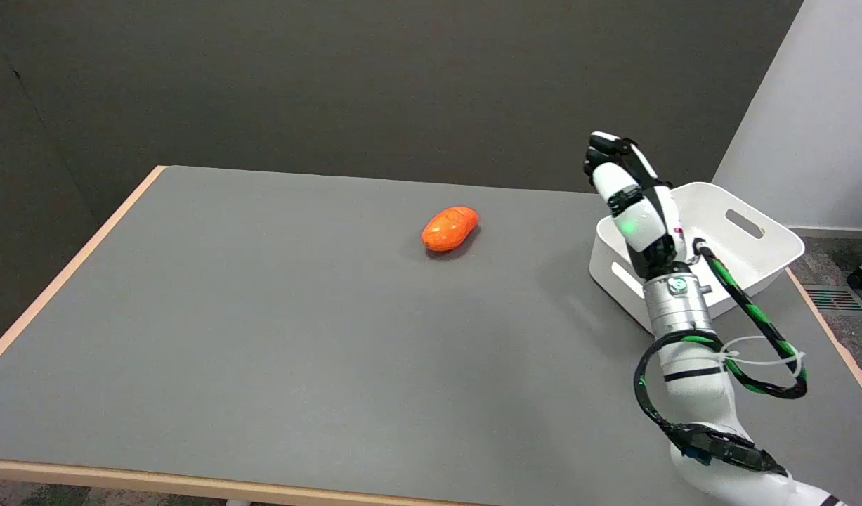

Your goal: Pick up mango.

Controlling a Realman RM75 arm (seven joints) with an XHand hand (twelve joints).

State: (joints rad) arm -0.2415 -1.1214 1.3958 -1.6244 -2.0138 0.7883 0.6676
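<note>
A: Mango (450,228) position?
B: Lying on the grey tabletop (262,316), untouched, well apart from the hand (631,193).
A: Hand condition?
B: Raised, empty; seen from behind, fingers overlapping, so spread cannot be told. It partly hides the white basket (754,246).

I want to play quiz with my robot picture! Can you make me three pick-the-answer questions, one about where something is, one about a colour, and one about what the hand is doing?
1. Where does the mango lie?
A. In the white basket
B. On the grey table
C. In the hand

2. What colour is the mango?
A. Orange
B. Green
C. Purple

3. What is the right hand doing?
A. Holding the mango
B. Pressing on the basket
C. Holding nothing, up in the air

Answers: 1 B, it rests on the bare table, apart from the basket. 2 A, its skin is bright orange. 3 C, the hand is raised by the basket, away from the mango.
</note>
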